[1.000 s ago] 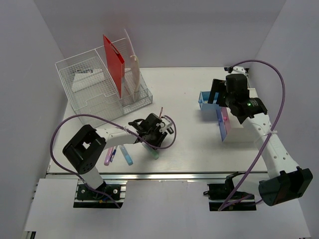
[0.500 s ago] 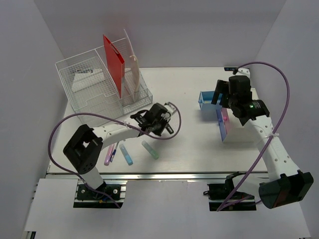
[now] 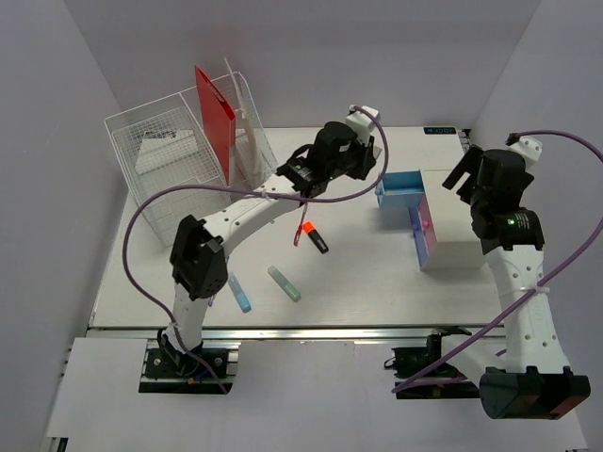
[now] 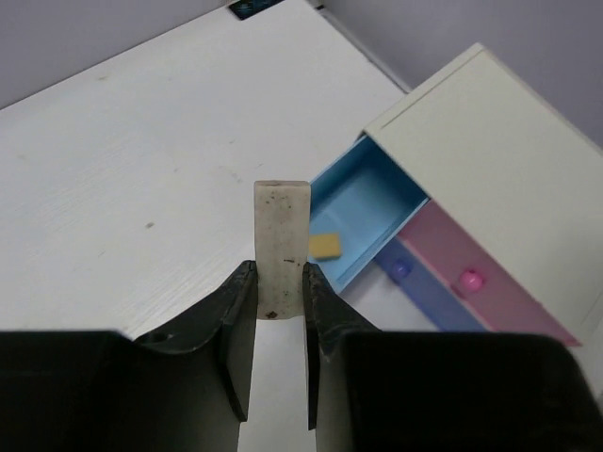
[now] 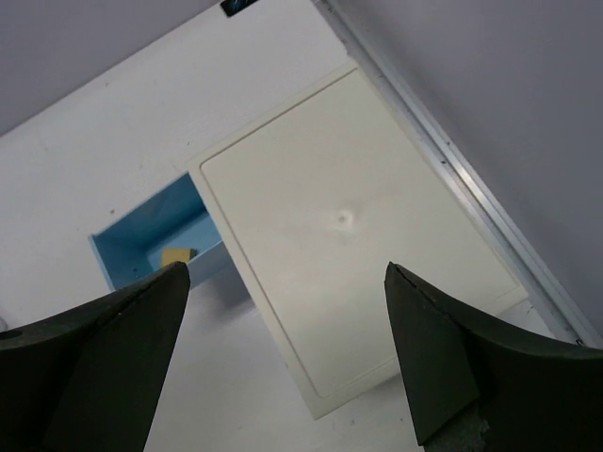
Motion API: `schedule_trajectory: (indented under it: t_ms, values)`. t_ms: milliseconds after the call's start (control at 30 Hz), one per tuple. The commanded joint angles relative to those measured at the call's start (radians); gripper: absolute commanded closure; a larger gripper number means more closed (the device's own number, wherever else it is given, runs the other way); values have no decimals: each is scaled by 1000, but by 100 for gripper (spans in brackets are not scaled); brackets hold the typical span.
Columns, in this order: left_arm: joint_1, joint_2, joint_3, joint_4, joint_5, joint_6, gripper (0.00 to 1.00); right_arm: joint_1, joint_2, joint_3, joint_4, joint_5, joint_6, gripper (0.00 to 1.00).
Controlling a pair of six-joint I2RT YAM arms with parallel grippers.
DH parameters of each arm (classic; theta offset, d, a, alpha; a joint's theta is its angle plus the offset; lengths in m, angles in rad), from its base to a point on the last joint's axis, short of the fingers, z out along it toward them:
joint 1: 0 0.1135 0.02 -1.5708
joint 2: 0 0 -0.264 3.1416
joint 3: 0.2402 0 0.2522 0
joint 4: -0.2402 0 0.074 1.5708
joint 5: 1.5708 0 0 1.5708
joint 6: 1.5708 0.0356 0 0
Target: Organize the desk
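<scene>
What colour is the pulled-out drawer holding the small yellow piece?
Light blue; the open plastic drawer shows best in the left wrist view.

Flat white desk [image 3: 377,282] — silver front rail [image 3: 330,331]

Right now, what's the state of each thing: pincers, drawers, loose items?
Left pincer: shut on a white rectangular block.
Right pincer: open, empty, above the white drawer box.
Blue plastic drawer: pulled open, small yellow piece inside.
Pink drawer: looks shut.
Orange-tipped black marker: lying loose on the white desk.
Red folder: upright in the wire-mesh organizer.
</scene>
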Motion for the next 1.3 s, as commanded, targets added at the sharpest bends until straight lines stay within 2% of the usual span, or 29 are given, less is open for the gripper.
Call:
schedule_trajectory:
  t_ms: [0, 200, 467, 533, 567, 600, 667, 700, 833, 900, 933, 967, 1100, 1133, 1233, 1267]
  values:
    - [-3, 92, 89, 68, 157, -46, 91, -33, -25, -10, 75, 78, 28, 11]
    - [-10, 222, 213, 178, 284, -90, 85, -78, -30, -12, 90, 122, 17, 11]
    - [-29, 331, 290, 206, 265, -32, 79, -88, -27, -39, 109, 104, -11, 11]
    - [-29, 336, 285, 208, 265, -25, 75, -88, -28, -48, 119, 106, -12, 11]
    - [-31, 337, 284, 203, 268, -23, 70, -88, -27, -47, 121, 107, -14, 11]
    - [-29, 337, 284, 200, 271, -20, 59, -88, -24, -45, 119, 106, -15, 11]
    - [-33, 334, 284, 194, 275, -15, 50, -88, -13, -41, 119, 101, -15, 11]
    - [-31, 333, 287, 193, 280, -14, 40, -90, -9, -41, 118, 99, -20, 11]
    - [-31, 321, 297, 179, 284, -15, 37, -95, 19, -23, 112, 86, -26, 11]
    - [-33, 304, 297, 171, 277, -17, 32, -104, 28, -9, 113, 81, -35, 11]
    - [-31, 296, 294, 168, 271, -20, 16, -110, 42, -4, 116, 78, -43, 11]
    - [-31, 284, 288, 159, 265, -21, 2, -134, 54, 2, 118, 69, -54, 11]
    - [-26, 148, 169, 169, 134, -61, 2, -217, 140, 82, 81, -54, -106, 11]
    - [-19, 121, 97, 171, 87, -86, 2, -228, 174, 91, 73, -100, -118, 11]
    - [38, 36, -12, 165, 128, -170, 2, -292, 234, 115, 69, -169, -170, 11]
    - [59, 15, -99, 189, 209, -195, 2, -309, 249, 120, 69, -199, -195, 11]
